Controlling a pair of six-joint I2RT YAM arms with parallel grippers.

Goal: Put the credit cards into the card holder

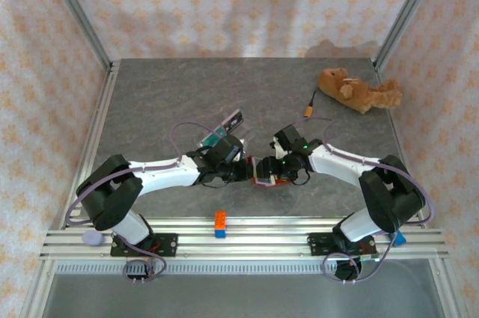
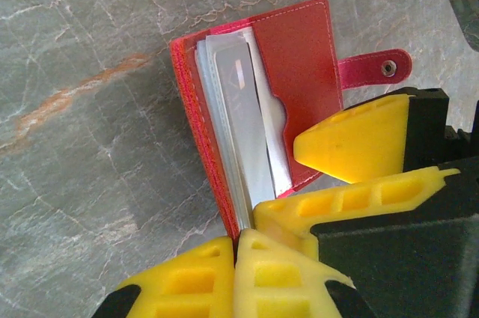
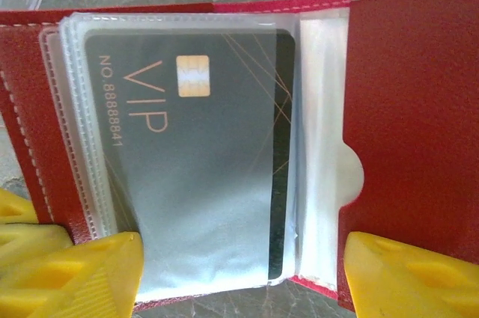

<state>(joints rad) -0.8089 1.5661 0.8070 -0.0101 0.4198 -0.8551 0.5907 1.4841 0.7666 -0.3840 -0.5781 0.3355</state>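
Jaws of the left end effector [image 2: 239, 239] are clenched on the near edge of the holder [image 2: 299, 56], gripping it where the clear sleeves meet the red cover. The holder lies open on the bench [image 2: 90, 183], directly under both end effectors, with its snap tab [image 2: 374, 67] sticking out past the flap. The right end effector [image 3: 239, 258] is released, its yellow fingers [image 3: 404, 273] spread wide: one sits on the red pocket flap, the other by the opposite cover, just beside the left end effector's fingers. Between them, a dark grey card [image 3: 194, 168] marked VIP, with a gold chip, sits inside the top sleeve, fully covered by the plastic. In the top view, a clear tray [image 1: 228, 122] lies just beyond the left end effector. A plush bear [image 1: 359, 90] lies well beyond the right one, and an orange-and-blue block [image 1: 221, 223] stands on the near side of both.
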